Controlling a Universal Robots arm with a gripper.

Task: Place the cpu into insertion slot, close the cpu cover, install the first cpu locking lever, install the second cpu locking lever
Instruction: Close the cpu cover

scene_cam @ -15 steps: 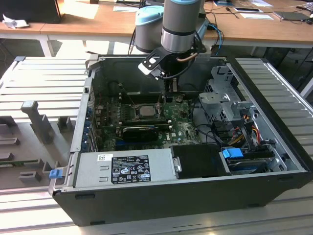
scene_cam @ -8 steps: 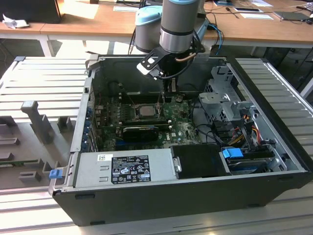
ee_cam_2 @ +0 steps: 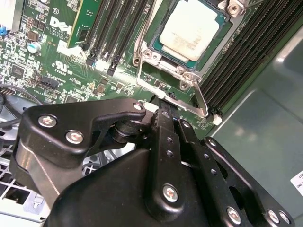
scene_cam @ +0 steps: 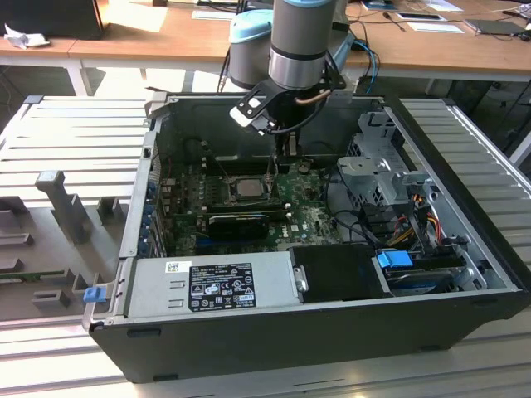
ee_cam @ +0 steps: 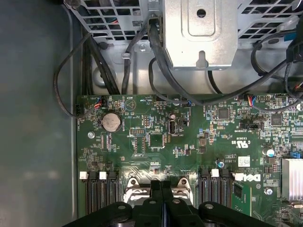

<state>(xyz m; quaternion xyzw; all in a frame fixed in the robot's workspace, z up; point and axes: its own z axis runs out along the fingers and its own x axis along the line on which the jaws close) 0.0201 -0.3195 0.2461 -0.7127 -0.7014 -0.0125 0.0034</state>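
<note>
By the cpu cover, closed hand

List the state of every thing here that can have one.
cpu, seated in the insertion slot.
cpu cover, standing open beside the cpu.
gripper, shut, tips by the cpu cover.
locking lever, latched or not: cannot tell.
computer case, side open.

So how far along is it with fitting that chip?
Done: the cpu sits seated, but the cpu cover is still up. In hand: the gripper is at the raised cpu cover. Left: closing the cpu cover, then the levers; I cannot tell whether either is latched.
</note>
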